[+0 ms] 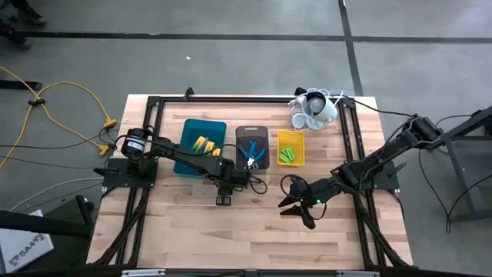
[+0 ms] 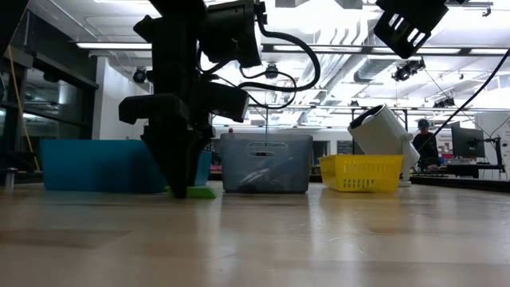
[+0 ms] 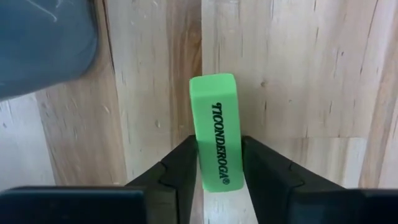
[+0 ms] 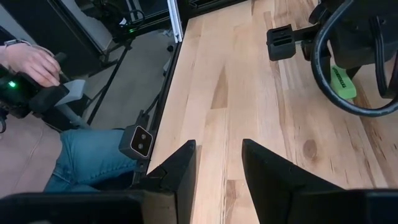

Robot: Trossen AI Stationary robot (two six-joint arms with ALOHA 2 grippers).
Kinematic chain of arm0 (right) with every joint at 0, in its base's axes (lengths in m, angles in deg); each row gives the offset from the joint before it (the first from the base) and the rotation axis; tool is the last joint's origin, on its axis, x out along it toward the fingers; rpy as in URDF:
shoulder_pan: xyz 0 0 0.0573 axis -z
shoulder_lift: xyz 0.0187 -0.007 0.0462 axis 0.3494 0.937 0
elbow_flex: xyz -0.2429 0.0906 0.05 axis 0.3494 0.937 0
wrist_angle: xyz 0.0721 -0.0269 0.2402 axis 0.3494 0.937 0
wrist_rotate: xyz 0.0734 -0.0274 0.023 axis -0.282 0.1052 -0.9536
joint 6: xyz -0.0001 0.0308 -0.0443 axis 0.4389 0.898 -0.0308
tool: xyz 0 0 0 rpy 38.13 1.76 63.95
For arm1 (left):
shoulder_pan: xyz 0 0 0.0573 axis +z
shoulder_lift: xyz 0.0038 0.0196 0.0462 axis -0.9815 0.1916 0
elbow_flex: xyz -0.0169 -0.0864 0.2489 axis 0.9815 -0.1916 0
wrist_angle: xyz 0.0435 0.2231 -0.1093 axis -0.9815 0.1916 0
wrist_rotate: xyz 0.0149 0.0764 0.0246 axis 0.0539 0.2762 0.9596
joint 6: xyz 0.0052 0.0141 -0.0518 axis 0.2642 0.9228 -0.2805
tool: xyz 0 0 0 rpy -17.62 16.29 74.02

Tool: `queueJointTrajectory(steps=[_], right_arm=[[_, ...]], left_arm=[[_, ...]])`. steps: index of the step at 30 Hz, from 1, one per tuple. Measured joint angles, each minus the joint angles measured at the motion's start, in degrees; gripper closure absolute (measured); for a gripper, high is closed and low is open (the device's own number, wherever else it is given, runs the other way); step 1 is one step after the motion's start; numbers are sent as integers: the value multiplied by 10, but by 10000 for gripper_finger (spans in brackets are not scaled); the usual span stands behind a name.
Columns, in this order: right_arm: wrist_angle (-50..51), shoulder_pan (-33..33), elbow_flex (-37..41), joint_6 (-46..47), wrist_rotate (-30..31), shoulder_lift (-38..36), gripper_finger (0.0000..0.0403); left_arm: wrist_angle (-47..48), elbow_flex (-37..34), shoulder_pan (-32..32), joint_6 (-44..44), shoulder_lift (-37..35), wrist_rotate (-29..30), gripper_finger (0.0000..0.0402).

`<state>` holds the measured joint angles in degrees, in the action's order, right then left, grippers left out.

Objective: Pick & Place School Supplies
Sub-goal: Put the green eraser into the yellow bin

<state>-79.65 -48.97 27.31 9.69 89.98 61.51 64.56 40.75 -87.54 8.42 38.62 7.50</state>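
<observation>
At about 7 o'clock from the dark grey rectangular tray (image 1: 251, 146), the left gripper (image 1: 224, 194) straddles a bright green rectangular eraser stick (image 3: 214, 132) lying flat on the pale wooden table (image 1: 231, 231). Toward 4 o'clock, the right gripper (image 1: 296, 201) hovers part open, holding nothing.

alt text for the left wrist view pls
A bright green rectangular eraser printed "Ticonderoga" lies on the pale wooden table, one end between the left gripper's two dark fingers. A corner of a dark grey tray shows beside it.
</observation>
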Motion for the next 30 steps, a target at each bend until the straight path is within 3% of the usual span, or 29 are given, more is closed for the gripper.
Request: queueJointTrajectory(steps=[16, 30], right_arm=[[0, 0, 0, 0, 0, 0, 282], [5, -1, 0, 13, -18, 0, 282]], left_arm=[[-2, -1, 0, -7, -2, 0, 298], [-58, -2, -21, 5, -52, -1, 299]])
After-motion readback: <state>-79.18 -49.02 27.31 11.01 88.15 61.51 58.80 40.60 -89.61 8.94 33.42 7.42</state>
